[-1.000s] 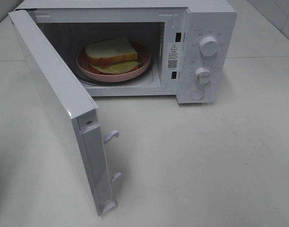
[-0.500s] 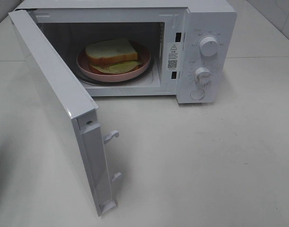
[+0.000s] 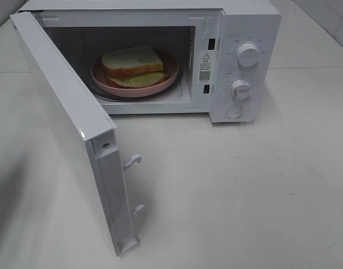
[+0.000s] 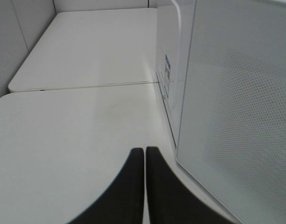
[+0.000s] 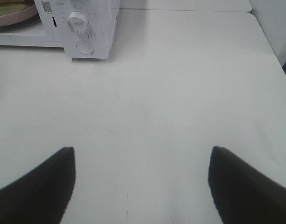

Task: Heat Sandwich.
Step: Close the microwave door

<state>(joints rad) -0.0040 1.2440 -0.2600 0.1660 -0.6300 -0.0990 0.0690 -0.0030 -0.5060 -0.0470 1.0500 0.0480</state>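
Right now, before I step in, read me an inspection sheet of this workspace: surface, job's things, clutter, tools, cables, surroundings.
Surface: white table, nothing lying in front of the microwave.
Job's things: sandwich on a pink plate inside the microwave; door swung wide open.
Clutter: nothing seen.
Tools: left tool shut, holding nothing, low beside the open door; right tool open, holding nothing, above the table, facing the microwave's knobs.
Cables: nothing seen.
Surroundings: pale wall along the table's edge.
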